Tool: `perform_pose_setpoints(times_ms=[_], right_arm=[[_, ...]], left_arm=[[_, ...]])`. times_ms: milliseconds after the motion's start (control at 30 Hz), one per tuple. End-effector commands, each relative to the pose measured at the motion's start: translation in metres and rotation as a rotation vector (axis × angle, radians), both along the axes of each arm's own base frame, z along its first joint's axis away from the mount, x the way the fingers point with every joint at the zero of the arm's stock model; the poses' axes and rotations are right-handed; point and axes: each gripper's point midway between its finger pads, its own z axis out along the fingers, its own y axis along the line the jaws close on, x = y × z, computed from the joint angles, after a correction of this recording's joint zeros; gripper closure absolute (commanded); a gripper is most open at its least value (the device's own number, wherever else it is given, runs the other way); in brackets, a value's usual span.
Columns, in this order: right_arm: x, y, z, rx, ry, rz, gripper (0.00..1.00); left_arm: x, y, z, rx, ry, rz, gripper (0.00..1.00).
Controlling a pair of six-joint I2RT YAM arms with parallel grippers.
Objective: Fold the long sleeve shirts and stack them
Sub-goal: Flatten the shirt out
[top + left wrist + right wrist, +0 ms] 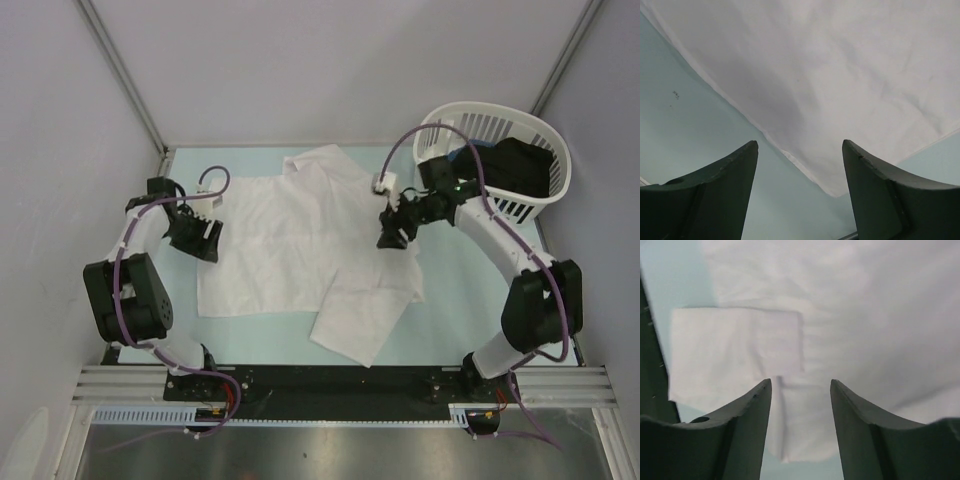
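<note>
A: How are the arms posed?

B: The left arm bends out toward the left wall, with the left gripper (197, 240) low at the left edge of the white long sleeve shirt (265, 245). The right arm arcs in from the basket side, and the right gripper (392, 236) hangs over the shirt's right part.

A: And the jaws?

B: Both are parted, with nothing between them. In the left wrist view the fingers (730, 180) stand wide over the shirt's edge, near its corner. In the right wrist view the fingers (747, 425) sit above cloth lying in layers, one squared edge over another. The top view shows the layers too.

A: What room is there?

B: The shirt lies mid-table, partly folded, one piece reaching toward the near edge. Bare strips run along both sides. A white slatted basket (515, 208) holding dark clothes (520, 165) sits at the far right corner, just behind the right wrist.
</note>
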Motion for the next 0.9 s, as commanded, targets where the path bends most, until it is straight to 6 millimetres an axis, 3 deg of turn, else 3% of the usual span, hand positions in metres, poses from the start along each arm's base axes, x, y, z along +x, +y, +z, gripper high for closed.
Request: perform_pose_setpoints(times_ms=[0,33,67,167,400,567,667,800,867], right_arm=[[0.051,-0.063,-0.019,-0.058,0.151,-0.314,0.49],[0.056,-0.074,-0.026,-0.081,0.141,-0.352,0.58],[0.066,-0.092,-0.033,-0.123,0.121,-0.413,0.61],[0.07,-0.111,-0.052,-0.185,0.104,-0.472,0.64],[0.056,-0.125,-0.081,-0.263,0.131,-0.523,0.64],[0.054,-0.131,-0.09,-0.278,0.155,-0.542,0.64],[0.058,-0.134,-0.089,-0.281,0.148,-0.556,0.63],[0.065,-0.14,-0.087,-0.295,0.135,-0.579,0.62],[0.07,-0.143,-0.086,-0.298,0.122,-0.593,0.62]], left_arm=[[-0.019,0.006,0.002,0.02,0.003,0.014,0.26],[-0.024,0.008,-0.001,0.018,0.021,0.035,0.27],[-0.034,0.014,-0.006,0.019,0.048,0.058,0.28],[-0.062,0.018,-0.016,0.027,0.115,0.068,0.28],[-0.119,0.013,-0.034,0.045,0.267,0.042,0.27],[-0.137,0.0,-0.053,-0.027,0.382,0.033,0.32],[-0.135,-0.001,-0.062,-0.046,0.429,0.051,0.45],[-0.135,0.006,-0.065,-0.018,0.462,0.064,0.79],[-0.138,0.015,-0.064,0.031,0.468,0.058,0.88]])
